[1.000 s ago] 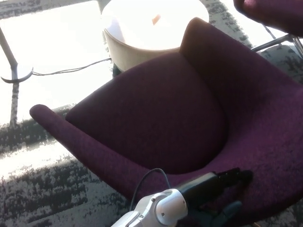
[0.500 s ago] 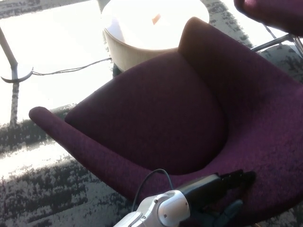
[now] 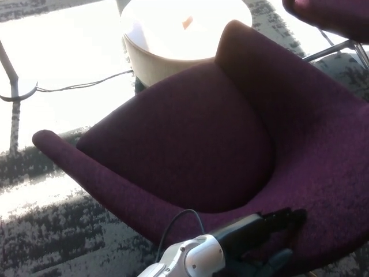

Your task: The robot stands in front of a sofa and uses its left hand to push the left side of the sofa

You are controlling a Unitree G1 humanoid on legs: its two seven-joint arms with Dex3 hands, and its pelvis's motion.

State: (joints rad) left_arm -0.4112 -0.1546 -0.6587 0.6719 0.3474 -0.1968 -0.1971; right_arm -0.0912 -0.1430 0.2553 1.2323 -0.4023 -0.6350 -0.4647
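A dark purple sofa chair (image 3: 190,138) fills most of the head view, its curved armrest sweeping from the left down to the lower right. My left arm comes in at the bottom, a white forearm ending in the black left hand (image 3: 262,231). The hand lies against the sofa's near edge at the lower right. Its fingers (image 3: 282,218) are spread apart and hold nothing. A thin black cable loops over the wrist. My right hand does not show.
A round white side table (image 3: 173,34) stands just behind the sofa. A metal stand base (image 3: 14,86) with a floor cable (image 3: 86,85) is at the left. Another purple chair (image 3: 334,14) sits at the top right. Grey patterned carpet (image 3: 52,236) lies in front.
The whole picture has slid slightly left, so the camera moved. My left hand stays pressed to the sofa's near edge, having drawn back a touch in the last half second.
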